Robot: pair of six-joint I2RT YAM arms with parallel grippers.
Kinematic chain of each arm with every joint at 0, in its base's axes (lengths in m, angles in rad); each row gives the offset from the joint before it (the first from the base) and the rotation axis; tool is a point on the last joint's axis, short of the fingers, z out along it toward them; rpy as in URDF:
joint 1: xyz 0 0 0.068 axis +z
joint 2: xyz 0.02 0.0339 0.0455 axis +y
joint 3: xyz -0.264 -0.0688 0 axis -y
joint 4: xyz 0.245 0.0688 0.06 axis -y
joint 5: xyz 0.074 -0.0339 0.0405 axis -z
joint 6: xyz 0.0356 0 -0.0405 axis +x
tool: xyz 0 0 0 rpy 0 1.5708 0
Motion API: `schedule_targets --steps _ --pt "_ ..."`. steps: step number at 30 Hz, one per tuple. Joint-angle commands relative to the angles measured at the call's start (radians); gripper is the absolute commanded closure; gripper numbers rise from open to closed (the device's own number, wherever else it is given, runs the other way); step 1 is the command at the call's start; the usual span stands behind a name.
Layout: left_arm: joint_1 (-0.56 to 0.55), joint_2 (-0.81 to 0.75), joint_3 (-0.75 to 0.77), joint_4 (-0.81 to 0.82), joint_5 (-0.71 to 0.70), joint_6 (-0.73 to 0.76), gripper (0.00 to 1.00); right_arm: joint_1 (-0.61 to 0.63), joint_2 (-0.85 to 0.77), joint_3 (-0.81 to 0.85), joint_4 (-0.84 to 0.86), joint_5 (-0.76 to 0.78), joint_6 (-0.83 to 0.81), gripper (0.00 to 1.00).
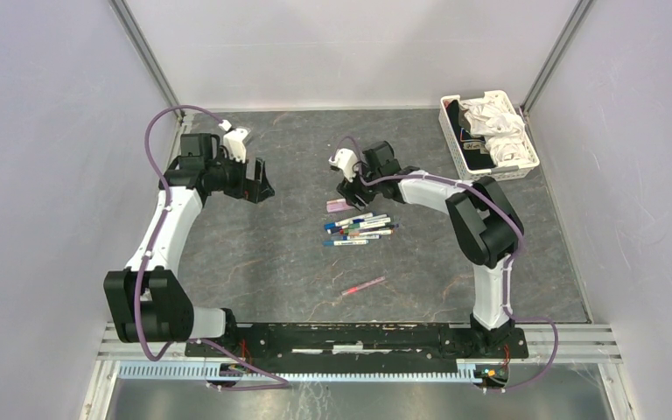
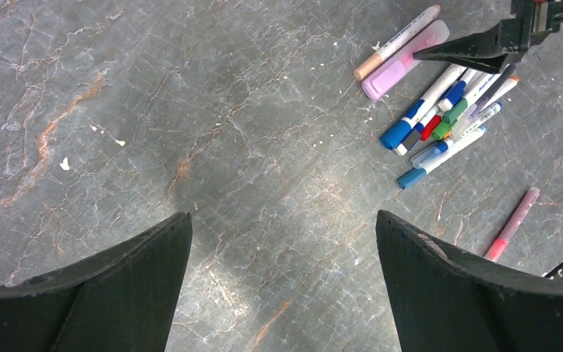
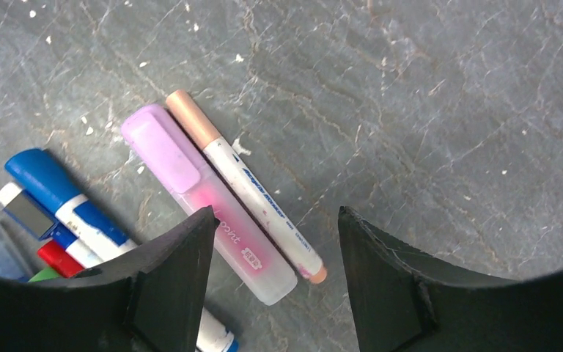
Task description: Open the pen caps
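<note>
My right pincer (image 3: 275,220) is hovering partly open, holding nothing, just over the pink highlighter (image 3: 223,235). Its pink cap (image 3: 160,147) is sitting on, touching the peach cap (image 3: 190,117). My left pincer (image 2: 284,220) is hanging wide open, empty, well apart from the pens (image 2: 440,125).

1. The tabletop (image 1: 297,262) is a dark grey, stone-look surface crossed by fine pale cracks.
2. In the left wrist view, rust-brown veins (image 2: 44,139) run through the grey on the left, and small white flecks (image 2: 64,164) are scattered about.
3. Plain, pale panels close it in on three sides: a left wall (image 1: 44,131), a far wall (image 1: 350,44) and a right wall (image 1: 639,131).
4. A slanting metal post stands in each far corner, the left post (image 1: 144,52) and the right post (image 1: 560,48).
5. Along the near edge run silver rails (image 1: 577,337), with a slotted strip (image 1: 166,370) nearer still.
6. The light is soft and even, leaving only a dull sheen (image 2: 330,176) on the stone.
</note>
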Motion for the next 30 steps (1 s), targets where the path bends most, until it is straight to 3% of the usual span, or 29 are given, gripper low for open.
schedule_targets --steps 1,10,12,14,19,24,30 --pt "0.000 -0.023 0.058 -0.021 0.030 0.052 0.00 0.002 0.059 0.055 -0.027 0.042 -0.017 0.33" --pt "0.000 -0.039 0.065 -0.024 0.052 0.046 0.00 -0.008 0.020 0.025 -0.003 0.073 0.015 0.38" --pt "0.000 -0.042 0.064 -0.024 0.055 0.046 0.00 -0.011 -0.021 -0.008 0.032 0.048 0.017 0.32" --pt "0.000 -0.044 0.063 -0.024 0.054 0.049 0.00 -0.011 -0.049 -0.027 0.047 0.023 0.014 0.20" --pt "0.000 -0.069 0.036 -0.049 0.113 0.097 0.00 -0.011 -0.033 0.008 -0.001 -0.023 -0.015 0.09" --pt "0.000 -0.075 0.034 -0.088 0.133 0.134 0.00 -0.010 0.012 0.021 -0.014 -0.036 -0.044 0.10" --pt "0.000 -0.064 0.043 -0.119 0.130 0.154 0.00 -0.011 0.019 0.026 -0.036 -0.048 -0.044 0.19"
